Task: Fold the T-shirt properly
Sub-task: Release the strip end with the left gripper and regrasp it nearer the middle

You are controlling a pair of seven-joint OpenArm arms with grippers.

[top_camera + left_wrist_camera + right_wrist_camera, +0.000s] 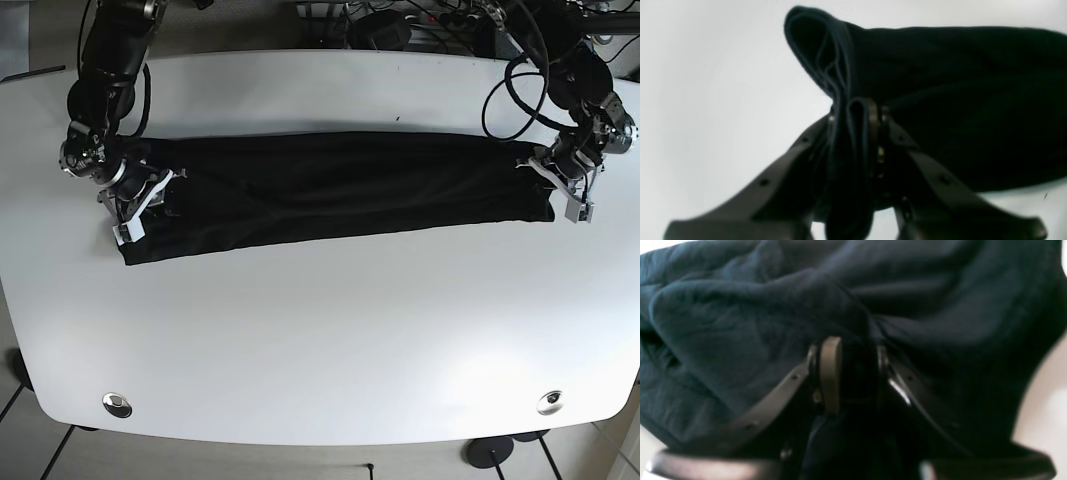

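I am holding the shirt [340,195] stretched as a long dark band across the upper middle of the base view, on the white table [320,340], its long axis running left to right. The left gripper [565,185] is pinching the band's end at the right of the frame; in its wrist view the jaws are pressed together on a bunched fold of cloth. The right gripper [135,195] is clamping the opposite end at the left; its wrist view shows fabric wedged between the jaws. Each arm is working its own end, so I judge the coming fold turns on folding one end inward along that long axis. Sleeves and collar are lost in the dark folds, and both wrist views are blurred, hiding how many layers I am gripping.
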